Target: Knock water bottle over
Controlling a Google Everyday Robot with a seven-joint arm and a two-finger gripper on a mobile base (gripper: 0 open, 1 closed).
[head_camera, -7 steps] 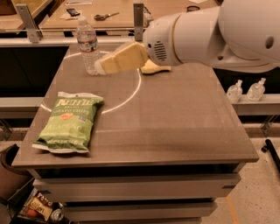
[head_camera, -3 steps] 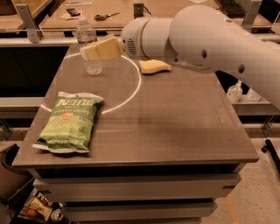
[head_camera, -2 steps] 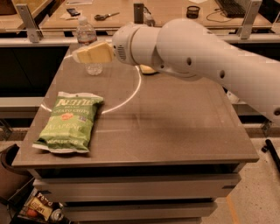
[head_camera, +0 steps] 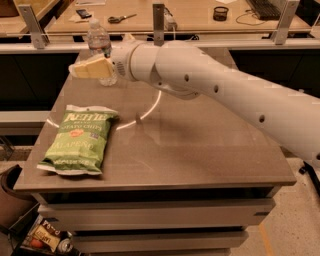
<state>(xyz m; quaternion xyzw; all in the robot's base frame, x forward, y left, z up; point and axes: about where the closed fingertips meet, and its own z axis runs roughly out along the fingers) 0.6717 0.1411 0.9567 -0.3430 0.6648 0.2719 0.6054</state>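
The water bottle (head_camera: pixel 98 39) is clear with a white cap. It stands upright at the back left of the table (head_camera: pixel 200 150). My gripper (head_camera: pixel 89 68) is tan and sits at the end of the white arm (head_camera: pixel 210 85), which reaches in from the right. The gripper is right in front of the bottle's lower half and hides it, pointing left. I cannot tell whether it touches the bottle.
A green chip bag (head_camera: pixel 80 142) lies flat at the table's front left. A counter (head_camera: pixel 200 15) behind holds scissors (head_camera: pixel 120 18) and metal posts (head_camera: pixel 159 22). A dark bin (head_camera: pixel 10 195) and a box (head_camera: pixel 45 235) sit on the floor at the lower left.
The arm has swung left across the table. The gripper has moved from the right of the bottle to in front of its lower half. The bottle still stands upright.
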